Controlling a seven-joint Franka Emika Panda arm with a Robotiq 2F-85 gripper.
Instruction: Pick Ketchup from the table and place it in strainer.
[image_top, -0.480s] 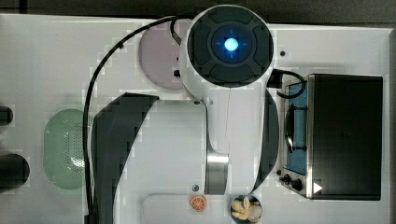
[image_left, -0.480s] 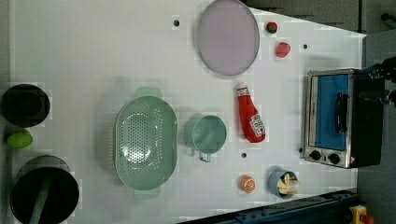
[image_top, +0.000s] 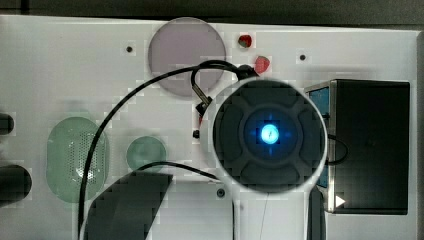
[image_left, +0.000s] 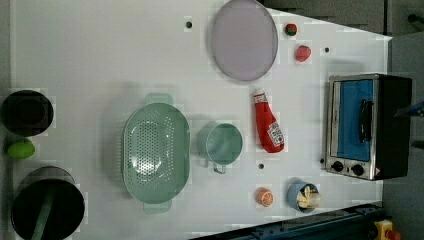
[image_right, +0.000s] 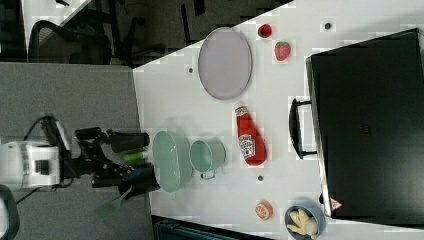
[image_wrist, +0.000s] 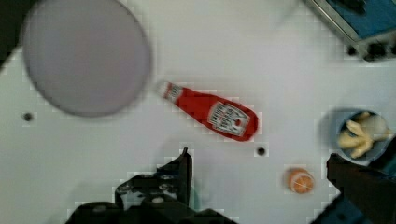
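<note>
On the counter (image_left: 100, 60) the ketchup (image_left: 267, 125) lies flat between purple plate (image_left: 243, 39) and toaster oven (image_left: 367, 125), right of the strainer (image_left: 156, 152). Arm has swung over it since a moment ago; hand (image_wrist: 261, 182) wide open, empty, approach underway.

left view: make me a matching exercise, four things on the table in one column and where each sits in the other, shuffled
Things:
1. ketchup
2. strainer
3. green cup
4. lilac plate

Places, by the left view:
a. between the strainer and the ketchup
b. lying on its side, just left of the toaster oven
c. near the top edge, left of the two strawberries
d. left of the green cup

Pairs: 1-b, 2-d, 3-a, 4-c
</note>
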